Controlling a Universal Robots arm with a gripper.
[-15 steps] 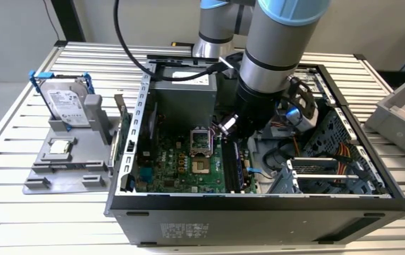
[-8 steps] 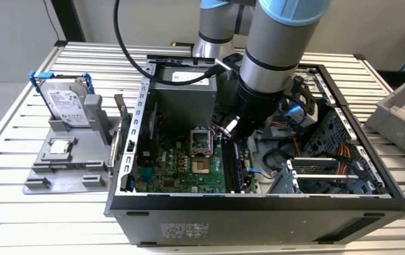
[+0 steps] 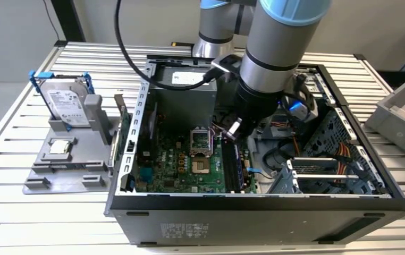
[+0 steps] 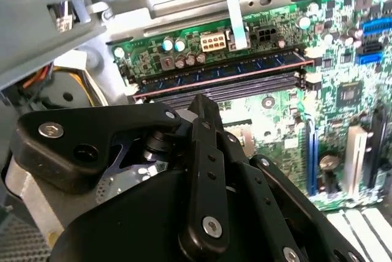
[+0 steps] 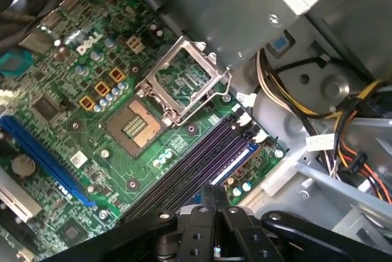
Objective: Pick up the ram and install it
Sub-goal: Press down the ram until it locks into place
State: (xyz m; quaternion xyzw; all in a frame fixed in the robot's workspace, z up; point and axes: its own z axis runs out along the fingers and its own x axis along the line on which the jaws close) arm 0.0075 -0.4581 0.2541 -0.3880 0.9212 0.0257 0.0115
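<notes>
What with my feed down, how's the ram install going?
Hand shut, over the memory slots. Ram standing in a slot. Nothing in the way.

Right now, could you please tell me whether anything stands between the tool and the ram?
Nothing visible does: the ram stands slotted in the motherboard, and the tool hangs near it with open space between.

My work table [image 3: 18, 125] is a pale slatted metal surface filling the exterior view. At centre frame sits an open computer case [image 3: 259, 220]; at left, a grey fixture tray [image 3: 64, 159]; at the right edge, a grey bin [image 3: 399, 114].
</notes>
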